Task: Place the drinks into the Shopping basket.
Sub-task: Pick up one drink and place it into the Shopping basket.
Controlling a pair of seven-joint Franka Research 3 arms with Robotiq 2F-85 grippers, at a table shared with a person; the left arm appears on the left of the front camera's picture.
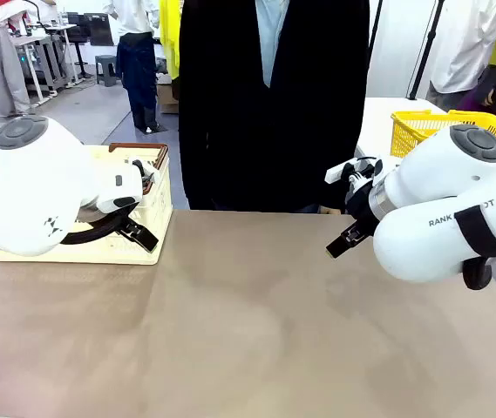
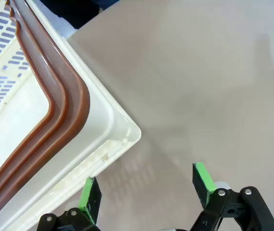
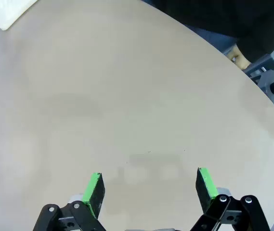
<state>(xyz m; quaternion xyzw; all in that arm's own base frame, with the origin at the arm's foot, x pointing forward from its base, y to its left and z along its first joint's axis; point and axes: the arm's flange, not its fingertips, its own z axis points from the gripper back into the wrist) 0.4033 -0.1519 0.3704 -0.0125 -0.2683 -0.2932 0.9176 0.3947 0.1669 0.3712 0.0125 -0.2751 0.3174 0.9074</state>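
Green-padded left claw (image 2: 145, 185) and right claw (image 3: 150, 185) both gape empty above the table (image 3: 127, 96).

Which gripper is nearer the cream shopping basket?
Left. The left gripper hangs open at a corner of the shopping basket; the right gripper hangs open over the table, far from it.

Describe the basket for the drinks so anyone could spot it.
Start at the tan table; at its far left edge sits the cream basket. Unlike the all-yellow basket off to the right, it has brown handles.
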